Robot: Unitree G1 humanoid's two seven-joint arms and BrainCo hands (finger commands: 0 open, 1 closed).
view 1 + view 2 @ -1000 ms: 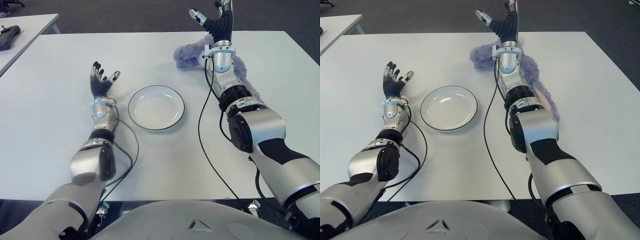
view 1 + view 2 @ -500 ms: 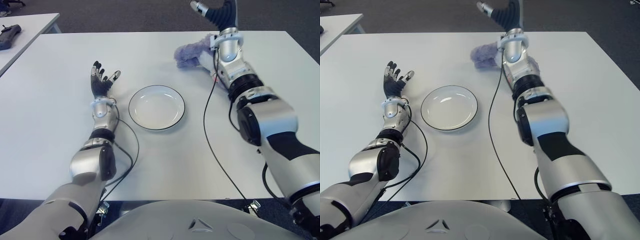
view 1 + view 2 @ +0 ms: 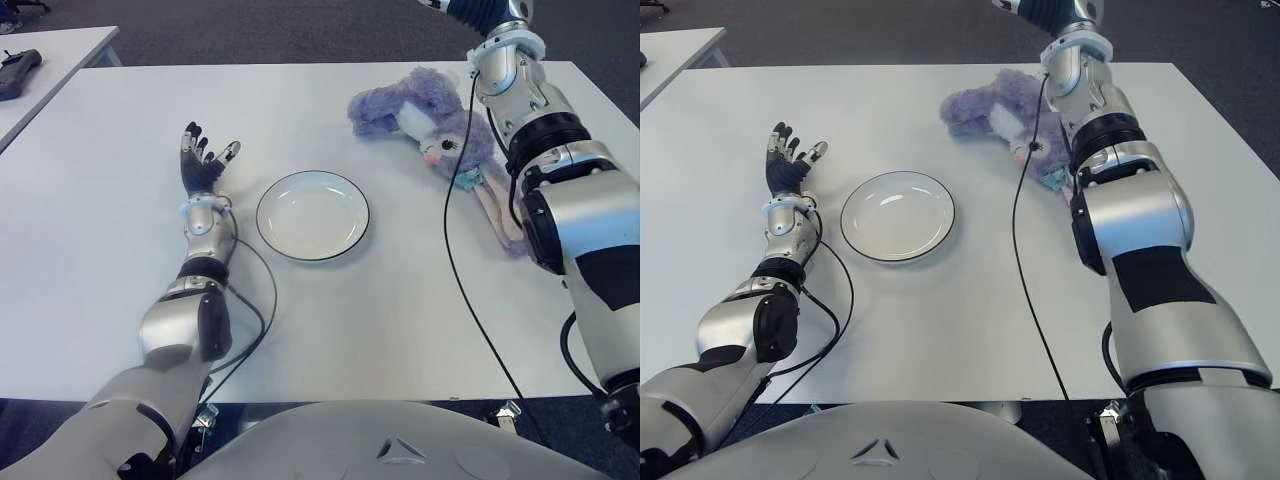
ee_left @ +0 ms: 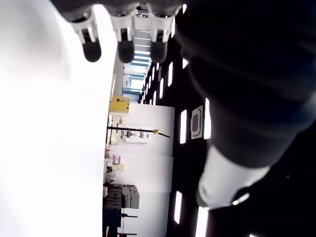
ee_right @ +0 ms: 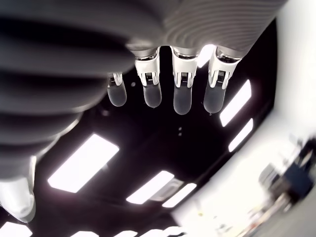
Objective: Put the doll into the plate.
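Note:
A purple plush bunny doll [image 3: 430,125] with a white face lies on the white table [image 3: 330,320] at the back right; its long ears trail toward the right arm. A white plate [image 3: 312,215] with a dark rim sits empty at the table's middle. My right hand [image 3: 1045,8] is raised above the table's far edge behind the doll, mostly out of the eye views; its own wrist view shows straight fingers [image 5: 180,98] holding nothing. My left hand [image 3: 203,160] stands to the left of the plate, fingers spread upward, empty.
A black cable [image 3: 455,240] runs along the right arm across the table. A second white table [image 3: 50,60] with a dark device [image 3: 18,70] on it stands at the far left. Dark floor lies beyond the far edge.
My right arm has swung to the right and up, off the doll, so the whole doll now shows. The doll, plate and left hand have stayed put.

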